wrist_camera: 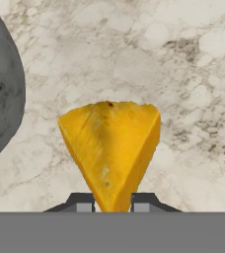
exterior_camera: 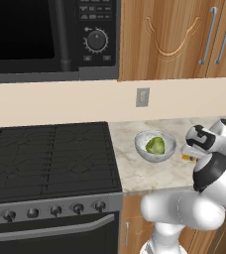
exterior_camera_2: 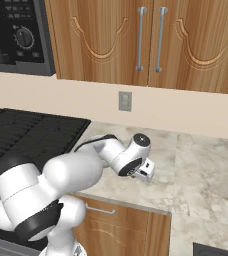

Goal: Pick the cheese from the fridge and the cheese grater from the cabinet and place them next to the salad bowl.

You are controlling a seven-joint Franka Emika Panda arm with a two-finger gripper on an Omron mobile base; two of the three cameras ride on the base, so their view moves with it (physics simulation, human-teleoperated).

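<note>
- The gripper (wrist_camera: 112, 202) is clamped on the cheese (wrist_camera: 110, 148), its two dark tips pinching the narrow end of the yellow wedge, broad end pointing away from the hand.
- The salad bowl (exterior_camera: 155, 146) sits on the marble counter (exterior_camera: 135, 173) just right of the stove (exterior_camera: 50, 158); in the hand view its grey wall (wrist_camera: 1, 89) curves in close beside the wedge, not touching.
- The arm is folded low, elbow forward, wrist bent down over the counter at the bowl's right.
- Cheese hangs low above bare marble; whether it touches, I cannot tell. My read: it only needs lowering and letting go.
- The cabinet (exterior_camera_2: 151, 40) doors above are shut; the grater is yet to fetch.
</note>
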